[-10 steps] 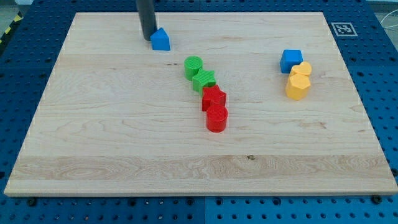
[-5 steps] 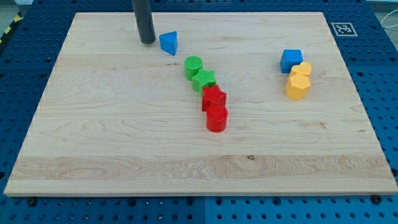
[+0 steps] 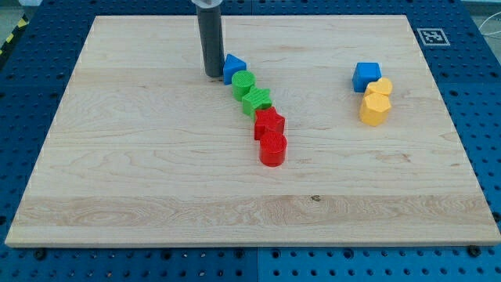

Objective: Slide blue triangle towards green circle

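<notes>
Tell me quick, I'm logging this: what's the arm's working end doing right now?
No claw, only a rod. My tip rests on the board, against the blue triangle's left side. The triangle touches the green circle.

No readable words, brands or numbers anywhere. Only sign: a black-and-white square marker point(image 3: 430, 36) just off the wooden board point(image 3: 156, 180) at the view's top right corner; its pattern carries no legible characters.

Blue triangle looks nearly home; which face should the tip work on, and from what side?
Stay on the blue triangle's face toward the view's left, where my tip sits against it. The green circle lies at its lower right, seemingly touching, so any further nudge goes right and slightly down.
</notes>
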Robot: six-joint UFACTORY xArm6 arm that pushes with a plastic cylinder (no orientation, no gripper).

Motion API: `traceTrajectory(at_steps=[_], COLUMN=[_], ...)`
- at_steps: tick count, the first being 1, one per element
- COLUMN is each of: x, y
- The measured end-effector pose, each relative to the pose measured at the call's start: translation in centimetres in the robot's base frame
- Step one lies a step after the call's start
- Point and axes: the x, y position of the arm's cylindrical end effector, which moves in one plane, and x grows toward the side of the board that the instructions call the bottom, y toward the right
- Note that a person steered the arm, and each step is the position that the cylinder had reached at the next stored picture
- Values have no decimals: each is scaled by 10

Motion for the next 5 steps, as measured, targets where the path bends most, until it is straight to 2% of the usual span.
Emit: traceTrajectory(at_steps=[2,3,5], x=[27,26,-19], y=[-2,0,13])
